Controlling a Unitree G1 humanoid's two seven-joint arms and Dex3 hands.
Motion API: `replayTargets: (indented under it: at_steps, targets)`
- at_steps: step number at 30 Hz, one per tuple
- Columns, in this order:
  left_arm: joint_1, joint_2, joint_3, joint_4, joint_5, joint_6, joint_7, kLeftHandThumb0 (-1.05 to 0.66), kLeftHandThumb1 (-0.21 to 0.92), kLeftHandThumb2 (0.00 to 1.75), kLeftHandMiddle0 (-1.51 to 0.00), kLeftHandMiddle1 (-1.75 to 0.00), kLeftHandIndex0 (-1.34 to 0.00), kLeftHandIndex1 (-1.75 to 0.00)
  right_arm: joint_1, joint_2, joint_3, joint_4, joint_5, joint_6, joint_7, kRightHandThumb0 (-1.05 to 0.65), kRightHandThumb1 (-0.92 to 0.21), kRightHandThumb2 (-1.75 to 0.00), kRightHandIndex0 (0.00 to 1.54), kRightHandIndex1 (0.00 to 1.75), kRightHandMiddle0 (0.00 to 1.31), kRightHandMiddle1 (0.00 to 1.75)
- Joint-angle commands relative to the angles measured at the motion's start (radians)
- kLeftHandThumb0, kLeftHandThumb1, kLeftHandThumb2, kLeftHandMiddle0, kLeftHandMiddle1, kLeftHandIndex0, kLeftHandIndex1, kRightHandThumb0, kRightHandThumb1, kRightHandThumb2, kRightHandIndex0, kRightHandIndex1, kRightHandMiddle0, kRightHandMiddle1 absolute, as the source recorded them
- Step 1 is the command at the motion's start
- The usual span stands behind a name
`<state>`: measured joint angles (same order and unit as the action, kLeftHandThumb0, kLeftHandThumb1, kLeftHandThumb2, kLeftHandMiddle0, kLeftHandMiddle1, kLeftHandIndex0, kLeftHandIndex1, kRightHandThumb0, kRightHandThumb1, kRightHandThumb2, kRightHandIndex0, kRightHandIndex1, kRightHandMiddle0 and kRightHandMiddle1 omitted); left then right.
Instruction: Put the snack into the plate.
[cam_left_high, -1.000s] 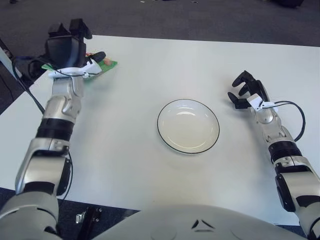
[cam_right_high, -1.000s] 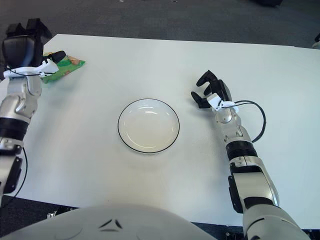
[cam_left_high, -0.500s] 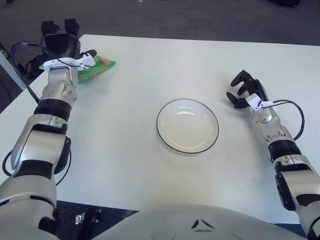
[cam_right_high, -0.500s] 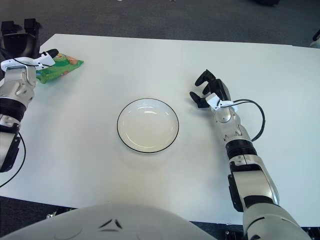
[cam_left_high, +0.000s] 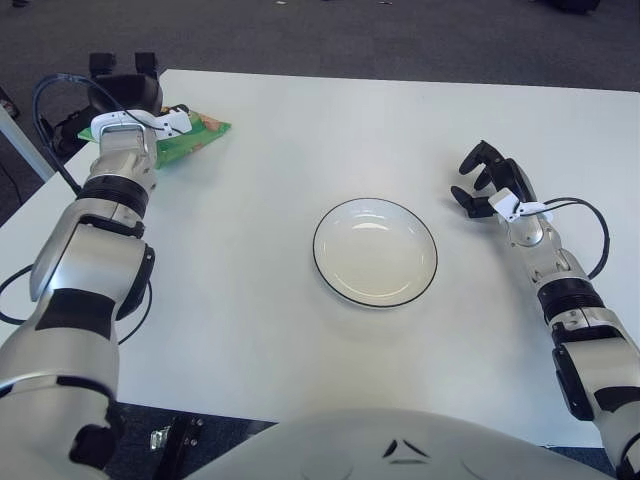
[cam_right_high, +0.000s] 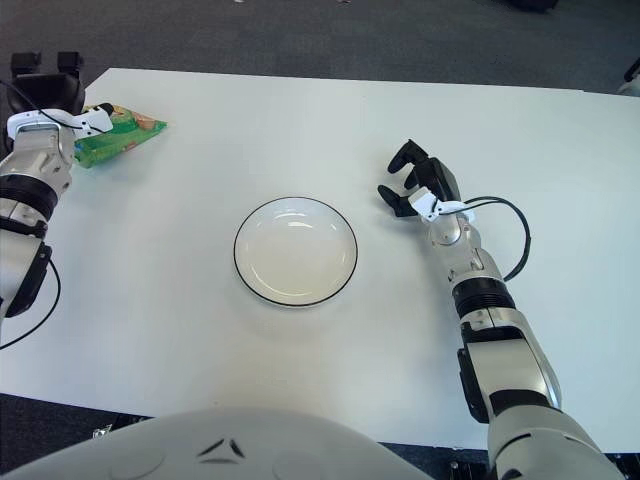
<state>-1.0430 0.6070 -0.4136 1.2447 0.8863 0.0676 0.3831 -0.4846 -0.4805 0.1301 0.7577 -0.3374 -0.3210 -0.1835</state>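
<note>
Plate empty, mid-table. Snack at far left corner under left hand, grasp unclear; right hand released.

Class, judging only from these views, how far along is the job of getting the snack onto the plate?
Done: nothing yet; the plate sits empty at the table's centre. In hand: the left robot hand is at the green snack packet near the far left corner, though a firm grasp cannot be confirmed. The right robot hand hovers right of the plate, holding nothing. Left: grasp, lift, carry the packet to the plate and release.
</note>
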Motion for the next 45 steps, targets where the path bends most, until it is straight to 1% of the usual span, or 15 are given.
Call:
replayTargets:
  at_steps: [1,6,11,18,22,25,27,28,29,31,35,36,38,42,45]
  targets:
    - [-0.009,-0.006,-0.020,0.033,-0.015,-0.003,-0.028,-1.03,0.92,1.22,0.00,-0.25,0.00,-0.49,0.087,0.018,0.044,0.066,-0.040,0.051,0.036,-0.01,-0.36,-1.23,0.64,1.61,0.36,1.73]
    - [0.007,-0.023,-0.024,0.071,-0.050,0.001,-0.077,-1.04,0.92,1.26,0.00,-0.21,0.00,-0.44,0.090,0.016,0.051,0.060,-0.043,0.053,0.039,-0.01,-0.36,-1.23,0.64,1.60,0.36,1.74]
    - [0.021,-0.042,-0.027,0.107,-0.081,0.030,-0.146,-1.04,0.92,1.29,0.00,-0.04,0.00,-0.32,0.095,0.012,0.056,0.049,-0.045,0.056,0.045,-0.01,-0.37,-1.21,0.63,1.60,0.36,1.74]
    - [0.024,-0.050,-0.036,0.112,-0.102,0.065,-0.195,-1.02,0.92,1.31,0.00,0.00,0.00,-0.23,0.104,0.005,0.069,0.025,-0.061,0.064,0.045,-0.01,-0.38,-1.19,0.63,1.56,0.36,1.75]
    - [0.059,-0.061,-0.018,0.113,-0.133,0.071,-0.209,-1.00,0.92,1.31,0.00,0.00,0.00,-0.21,0.109,-0.002,0.081,0.009,-0.085,0.072,0.045,-0.01,-0.38,-1.19,0.64,1.54,0.37,1.75]
    - [0.067,-0.060,-0.017,0.112,-0.146,0.069,-0.213,-0.99,0.92,1.32,-0.02,-0.01,0.00,-0.21,0.112,-0.004,0.082,-0.001,-0.090,0.078,0.048,-0.01,-0.38,-1.18,0.65,1.53,0.38,1.75]
    - [0.071,-0.059,-0.015,0.110,-0.158,0.063,-0.220,-1.00,0.92,1.33,-0.08,-0.11,0.00,-0.25,0.114,-0.006,0.087,-0.009,-0.099,0.087,0.049,-0.01,-0.38,-1.17,0.65,1.51,0.38,1.75]
    - [0.072,-0.058,-0.015,0.109,-0.161,0.061,-0.222,-1.00,0.92,1.33,-0.05,-0.30,0.00,-0.28,0.115,-0.006,0.087,-0.013,-0.102,0.090,0.050,-0.01,-0.39,-1.16,0.65,1.51,0.38,1.75]
    - [0.077,-0.058,-0.013,0.105,-0.166,0.057,-0.224,-1.00,0.92,1.34,-0.03,-0.43,0.00,-0.30,0.116,-0.007,0.089,-0.016,-0.107,0.093,0.049,-0.01,-0.39,-1.16,0.65,1.50,0.38,1.75]
    - [0.086,-0.057,-0.011,0.096,-0.178,0.046,-0.229,-1.01,0.92,1.34,-0.02,-0.52,0.00,-0.34,0.117,-0.009,0.092,-0.022,-0.117,0.099,0.047,-0.01,-0.39,-1.15,0.65,1.49,0.39,1.75]
    - [0.091,-0.051,-0.003,0.097,-0.203,0.020,-0.248,-1.02,0.92,1.34,0.00,-0.64,0.00,-0.38,0.122,-0.011,0.097,-0.037,-0.126,0.111,0.047,-0.01,-0.39,-1.15,0.65,1.47,0.39,1.75]
    - [0.096,-0.049,0.019,0.095,-0.230,-0.008,-0.267,-1.02,0.92,1.34,0.00,-0.69,0.00,-0.39,0.124,-0.013,0.099,-0.043,-0.128,0.115,0.051,-0.01,-0.39,-1.15,0.66,1.47,0.39,1.75]
    - [0.106,-0.046,0.056,0.090,-0.275,-0.051,-0.292,-1.02,0.92,1.33,-0.03,-0.87,0.00,-0.49,0.127,-0.016,0.101,-0.053,-0.131,0.121,0.058,-0.01,-0.39,-1.15,0.66,1.47,0.39,1.75]
    - [0.129,-0.042,0.098,0.083,-0.333,-0.123,-0.308,-1.01,0.92,1.30,-0.06,-0.97,0.00,-0.61,0.133,-0.018,0.101,-0.069,-0.134,0.134,0.068,-0.01,-0.39,-1.15,0.66,1.47,0.39,1.75]
    - [0.143,-0.039,0.110,0.076,-0.351,-0.175,-0.300,-1.00,0.92,1.28,-0.11,-1.03,0.00,-0.71,0.136,-0.020,0.103,-0.077,-0.136,0.142,0.072,-0.01,-0.39,-1.16,0.66,1.48,0.39,1.75]
